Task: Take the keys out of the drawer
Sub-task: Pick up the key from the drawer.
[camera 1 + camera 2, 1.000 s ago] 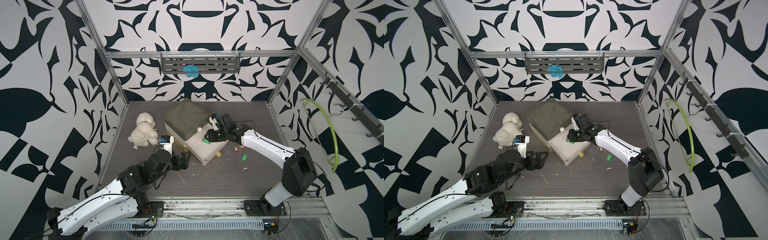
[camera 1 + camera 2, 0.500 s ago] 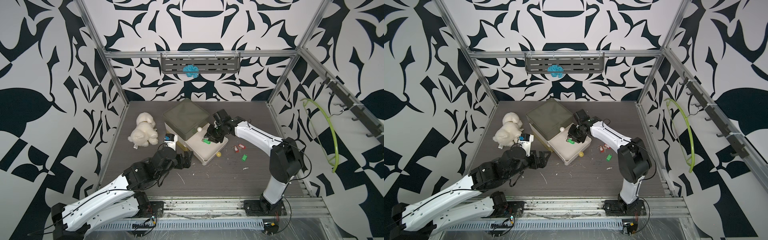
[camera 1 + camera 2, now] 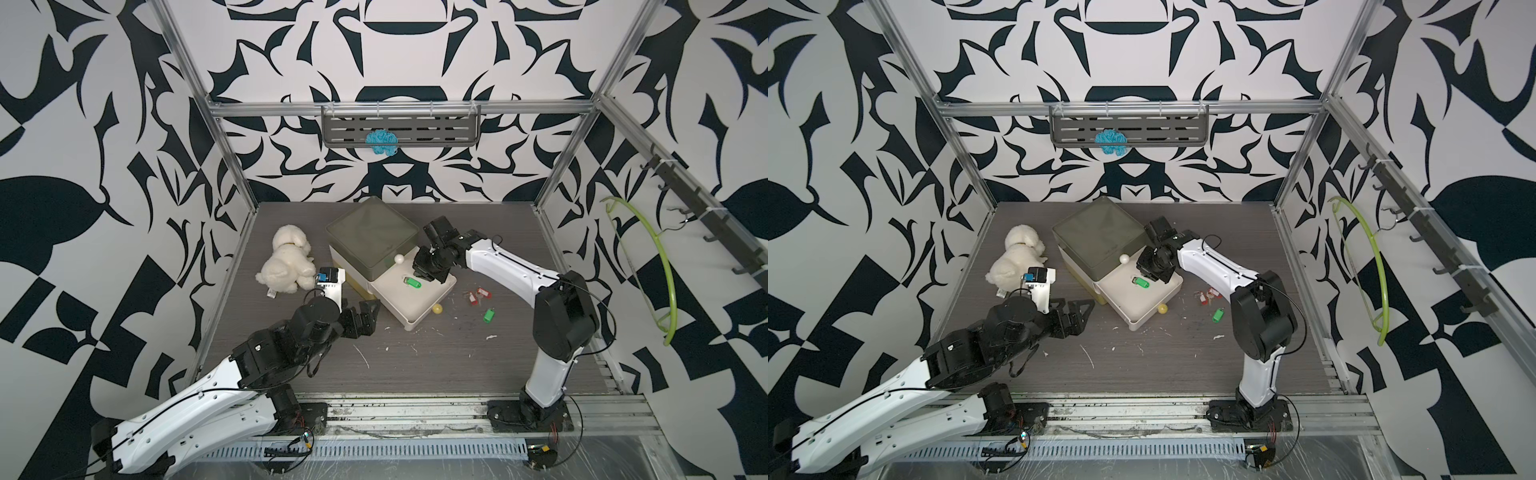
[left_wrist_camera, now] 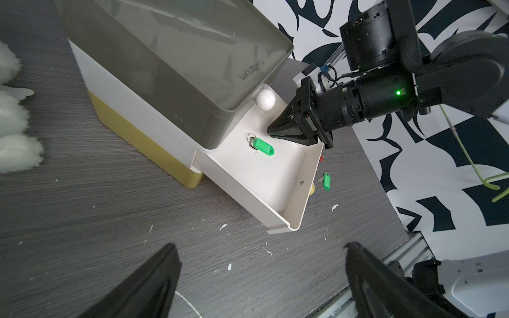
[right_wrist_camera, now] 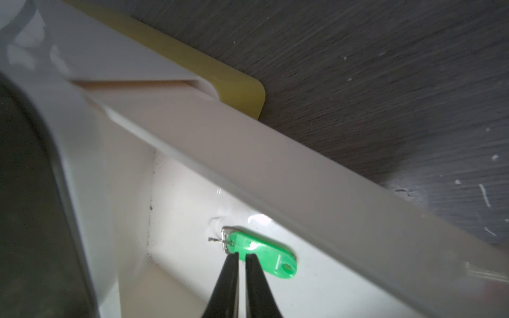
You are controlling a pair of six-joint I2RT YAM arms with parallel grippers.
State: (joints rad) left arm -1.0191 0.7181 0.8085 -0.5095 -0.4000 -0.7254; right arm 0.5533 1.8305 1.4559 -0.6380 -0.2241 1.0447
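A key with a green tag (image 3: pixel 412 282) (image 3: pixel 1140 283) (image 4: pixel 263 146) (image 5: pixel 261 257) lies flat on the floor of the open white drawer (image 3: pixel 409 307) (image 4: pixel 264 179). My right gripper (image 3: pixel 417 275) (image 3: pixel 1144 274) (image 4: pixel 271 129) (image 5: pixel 242 256) reaches into the drawer. Its jaws are shut to a thin slit, tips at the tag's ring end. Whether they pinch it does not show. More keys lie on the table right of the drawer, some with red tags (image 3: pixel 477 296) (image 3: pixel 1207 296) and one with a green tag (image 3: pixel 488 315) (image 4: pixel 327 181). My left gripper (image 3: pixel 372 318) (image 3: pixel 1086 316) (image 4: pixel 260 245) hangs open and empty left of the drawer front.
The drawer belongs to a white and yellow box with a grey lid (image 3: pixel 372 237). A white plush dog (image 3: pixel 289 266) lies to its left. A small yellow ball (image 3: pixel 436 308) sits at the drawer's front. A green hanger (image 3: pixel 660 266) hangs on the right wall.
My right gripper has moved deeper into the drawer, down to the green tag, and its jaws have closed. The left arm has edged forward, still open.
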